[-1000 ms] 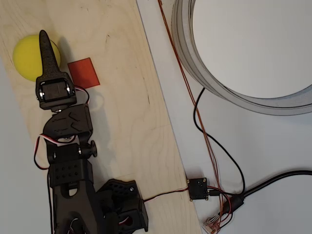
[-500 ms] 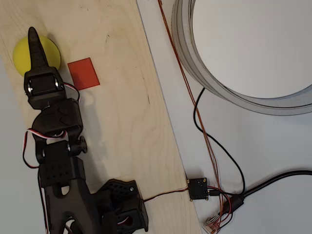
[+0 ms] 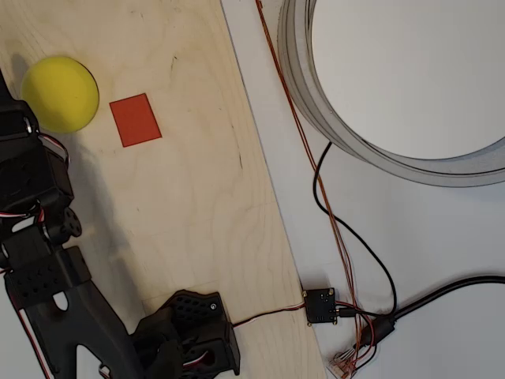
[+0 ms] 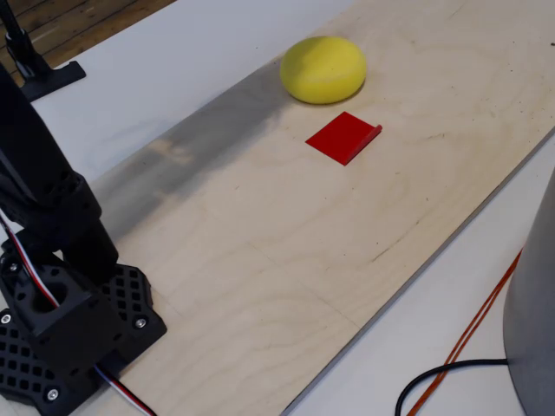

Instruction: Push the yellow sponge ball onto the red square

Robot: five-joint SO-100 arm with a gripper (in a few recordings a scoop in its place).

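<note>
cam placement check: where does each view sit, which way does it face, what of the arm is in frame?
Overhead view: above, looking straight down at the wooden board; black arm along the left edge, base at the bottom.
Fixed view: raised beside the base, looking obliquely along the board.
Both show the yellow sponge ball beside the red square.

A pale plywood board is lying on the white table, red wires trailing beside a grey ring.
</note>
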